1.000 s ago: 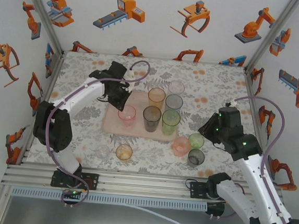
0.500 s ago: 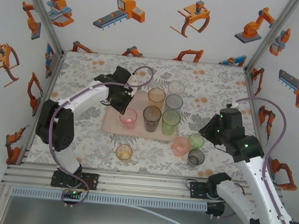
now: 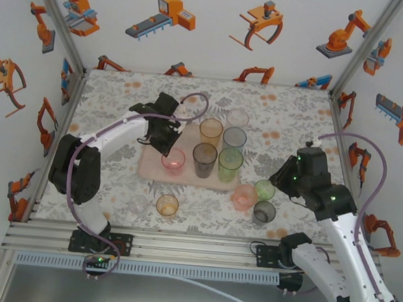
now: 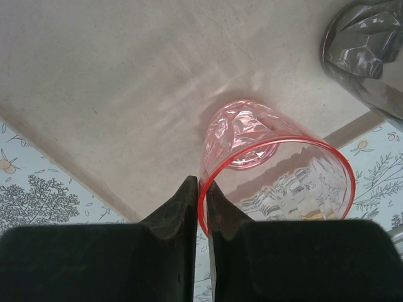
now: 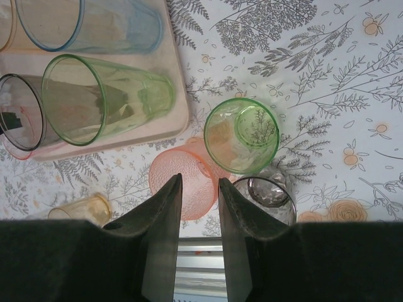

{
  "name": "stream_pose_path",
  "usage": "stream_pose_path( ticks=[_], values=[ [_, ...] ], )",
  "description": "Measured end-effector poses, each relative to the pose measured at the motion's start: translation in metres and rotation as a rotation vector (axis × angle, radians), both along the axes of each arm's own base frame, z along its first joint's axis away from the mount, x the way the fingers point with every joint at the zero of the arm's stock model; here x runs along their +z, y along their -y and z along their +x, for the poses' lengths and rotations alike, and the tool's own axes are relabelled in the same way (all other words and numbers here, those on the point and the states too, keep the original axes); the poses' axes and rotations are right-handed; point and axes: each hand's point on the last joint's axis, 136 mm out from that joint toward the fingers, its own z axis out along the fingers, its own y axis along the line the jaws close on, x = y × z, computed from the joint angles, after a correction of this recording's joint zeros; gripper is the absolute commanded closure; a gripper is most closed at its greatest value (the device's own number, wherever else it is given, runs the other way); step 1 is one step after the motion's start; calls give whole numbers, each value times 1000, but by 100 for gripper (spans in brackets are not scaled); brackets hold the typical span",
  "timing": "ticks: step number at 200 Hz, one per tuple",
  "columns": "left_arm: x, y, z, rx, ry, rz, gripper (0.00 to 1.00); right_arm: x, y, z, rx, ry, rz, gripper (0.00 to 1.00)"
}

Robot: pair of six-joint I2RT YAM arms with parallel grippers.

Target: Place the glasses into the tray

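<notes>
Left jaws are down on the pink glass point(image 4: 271, 170) — clamped on its near rim, the thin wall caught between them with barely a sliver of gap. The glass stands upright on the near left part of the tray point(image 4: 126, 94), base looking seated on the tray floor, and the smoky glass point(image 3: 204, 160) is just beside it on the right.

This reads as the set-down, so the release is what matters. Part the jaws well clear of the wall before any lift. Then rise straight up, or the inner jaw may hook the rim and tip the glass toward its smoky neighbour.

Over on the right, the right jaws hang parted and empty high up, behind and to the right of the peach glass point(image 5: 182, 182). The short green glass point(image 5: 242, 135) and the grey glass point(image 5: 271, 198) are huddled against it on the bench point(image 3: 121, 101) — a tight cluster for a later pick.
</notes>
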Motion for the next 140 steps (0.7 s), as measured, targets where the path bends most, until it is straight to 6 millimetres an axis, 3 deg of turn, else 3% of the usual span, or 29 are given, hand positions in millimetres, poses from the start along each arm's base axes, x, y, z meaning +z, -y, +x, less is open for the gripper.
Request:
stream_pose_path(
  ticks=[98, 140],
  values=[
    [4, -4, 0, 8, 19, 14, 51, 8, -1, 1, 23, -6, -17, 66],
    [38, -8, 1, 6, 86, 1, 42, 8, -7, 3, 77, -71, -48, 67]
  ],
)
